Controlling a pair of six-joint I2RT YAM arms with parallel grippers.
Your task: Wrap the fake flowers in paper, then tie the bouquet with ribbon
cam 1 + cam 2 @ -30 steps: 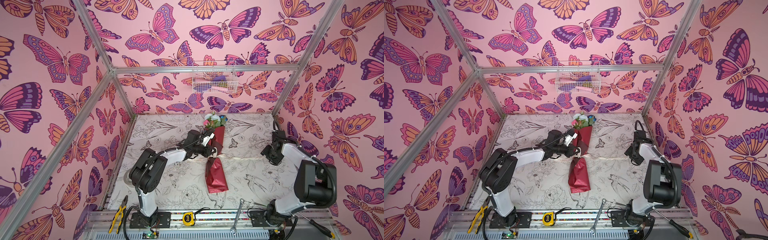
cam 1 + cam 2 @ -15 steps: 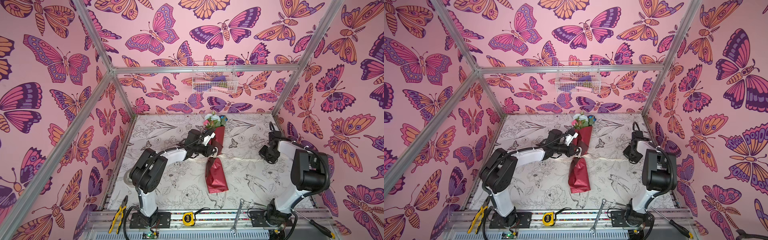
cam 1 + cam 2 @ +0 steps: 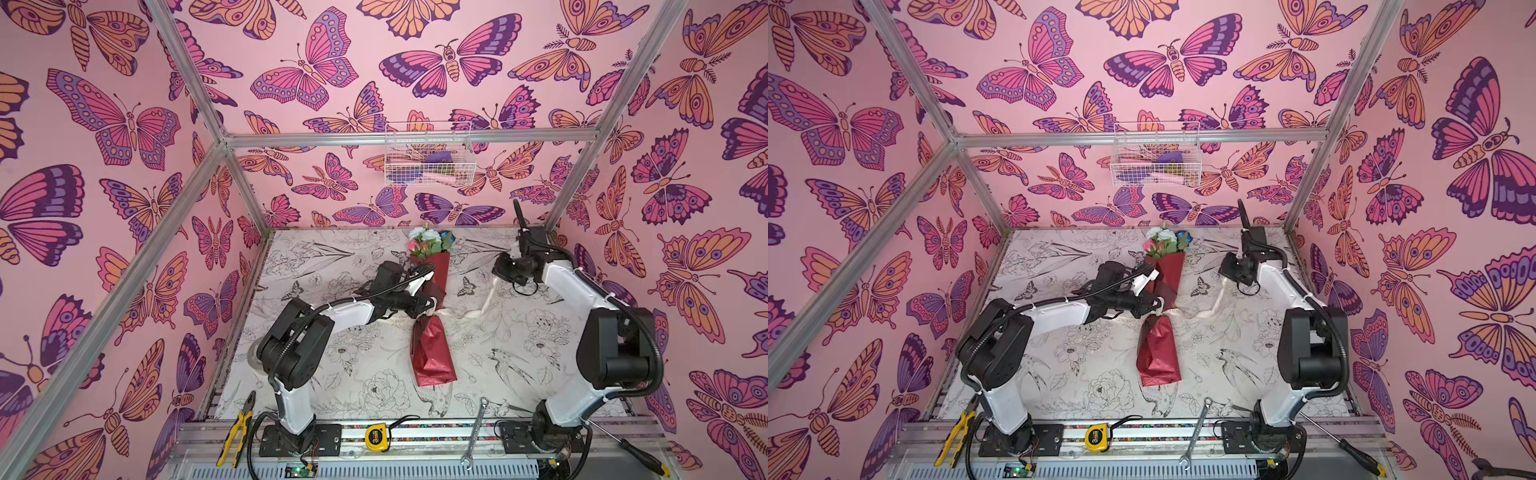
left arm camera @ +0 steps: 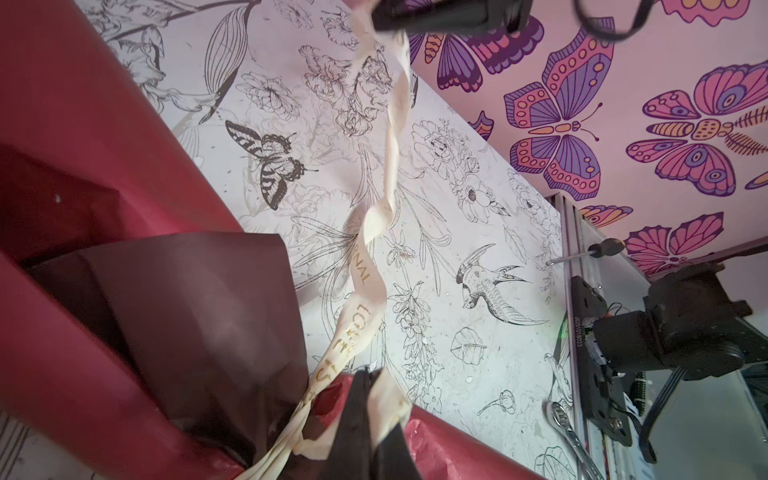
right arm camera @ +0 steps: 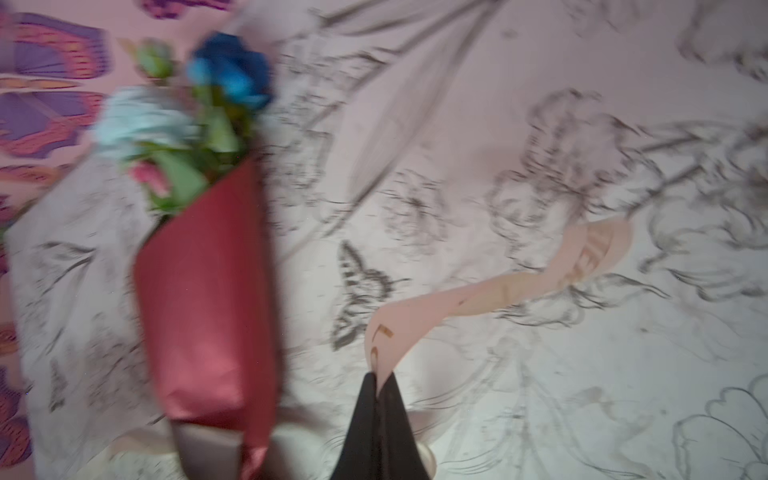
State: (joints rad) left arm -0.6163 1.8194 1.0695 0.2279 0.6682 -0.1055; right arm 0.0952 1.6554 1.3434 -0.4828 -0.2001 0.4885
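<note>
Cream ribbon (image 4: 392, 137) is what both your arms are working. The left end effector (image 4: 370, 386) is clamped shut on it at the pinched waist of the bouquet of fake flowers (image 3: 432, 345). The right end effector (image 5: 379, 388) is closed on the far tail, lifted off the tabletop (image 3: 340, 266) right of centre in both top views. The bouquet lies flat mid-frame there, heads toward the top. You seem to be mid-tie, with no knot visible. Next, I judge, you must carry the right tail back across the waist under tension so the wrap does not slacken. The left wrist view shows the ribbon's twist and gilt lettering, where the top views give only a thin pale line. The blurred right wrist view shows the blue rose head (image 5: 232, 70) large.
</note>
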